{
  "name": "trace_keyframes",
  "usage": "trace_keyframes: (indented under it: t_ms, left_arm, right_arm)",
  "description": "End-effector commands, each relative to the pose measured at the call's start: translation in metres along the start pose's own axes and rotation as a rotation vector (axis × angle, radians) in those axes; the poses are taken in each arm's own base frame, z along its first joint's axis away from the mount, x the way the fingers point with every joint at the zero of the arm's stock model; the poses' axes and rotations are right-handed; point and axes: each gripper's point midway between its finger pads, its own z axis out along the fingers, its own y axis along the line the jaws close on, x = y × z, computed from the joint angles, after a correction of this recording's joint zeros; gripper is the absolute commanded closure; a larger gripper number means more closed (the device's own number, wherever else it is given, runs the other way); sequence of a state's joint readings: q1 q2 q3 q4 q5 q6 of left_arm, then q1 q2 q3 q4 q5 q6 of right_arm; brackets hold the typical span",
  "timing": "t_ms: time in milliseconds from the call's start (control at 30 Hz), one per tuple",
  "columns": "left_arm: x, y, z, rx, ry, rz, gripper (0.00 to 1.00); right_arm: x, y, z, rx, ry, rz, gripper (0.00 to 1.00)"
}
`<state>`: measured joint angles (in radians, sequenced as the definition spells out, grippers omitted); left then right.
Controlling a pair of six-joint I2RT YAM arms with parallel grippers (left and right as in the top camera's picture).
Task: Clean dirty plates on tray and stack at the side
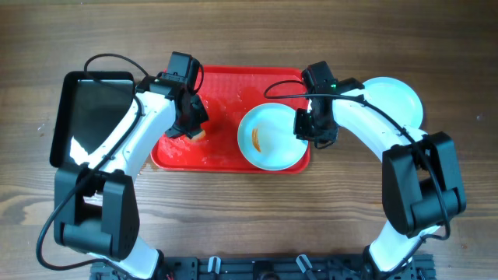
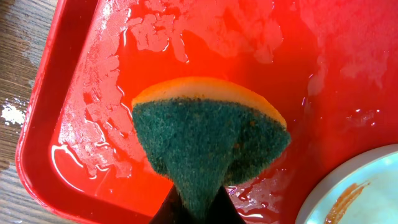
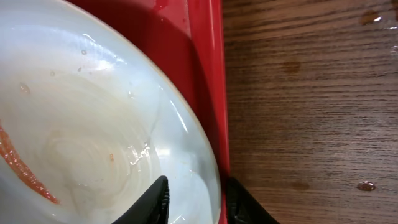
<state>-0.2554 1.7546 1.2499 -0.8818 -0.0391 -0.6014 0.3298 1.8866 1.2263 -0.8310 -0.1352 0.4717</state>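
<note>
Plate [image 3: 93,124] rim between right jaws, sponge [image 2: 211,143] in left jaws

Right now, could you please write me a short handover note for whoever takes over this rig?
The left pincer is shut on the sponge, over the wet left part of the red tray.
The right pincer has its fingers astride the right rim of the dirty plate; I cannot tell whether it is clamped.
The dirty plate sits at the tray's right end, its orange smear unwiped.
Done: the side stack lies right of the tray and looks clean; its count is unclear from above.
Left: wipe the smear, then move this plate onto the stack.
</note>
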Motion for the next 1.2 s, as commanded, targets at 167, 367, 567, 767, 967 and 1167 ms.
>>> trace_keyframes:
  t_ms: [167, 367, 567, 767, 967, 1167]
  left_arm:
    - [0.000, 0.002, -0.001, -0.010, -0.009, -0.003, 0.96]
    - [0.000, 0.002, -0.001, -0.010, -0.009, -0.003, 0.96]
    - [0.001, 0.003, -0.001, -0.014, -0.004, -0.002, 0.96]
    - [0.002, 0.003, -0.001, -0.014, -0.003, 0.022, 0.96]
    - [0.001, 0.003, -0.001, -0.012, -0.006, 0.022, 0.96]
    - [0.001, 0.003, -0.001, -0.012, -0.006, 0.023, 0.96]
  right_arm:
    - [0.001, 0.011, 0.000, -0.049, 0.014, 0.023, 0.73]
    - [0.003, 0.015, 0.001, -0.049, 0.017, 0.011, 0.72]
    - [0.007, 0.025, 0.010, -0.030, 0.012, -0.003, 0.68]
    - [0.007, 0.048, 0.026, -0.144, 0.053, -0.001, 0.70]
    - [0.009, 0.080, 0.041, -0.250, 0.072, -0.004, 0.73]
    - [0.009, 0.104, 0.058, -0.269, 0.052, 0.070, 0.88]
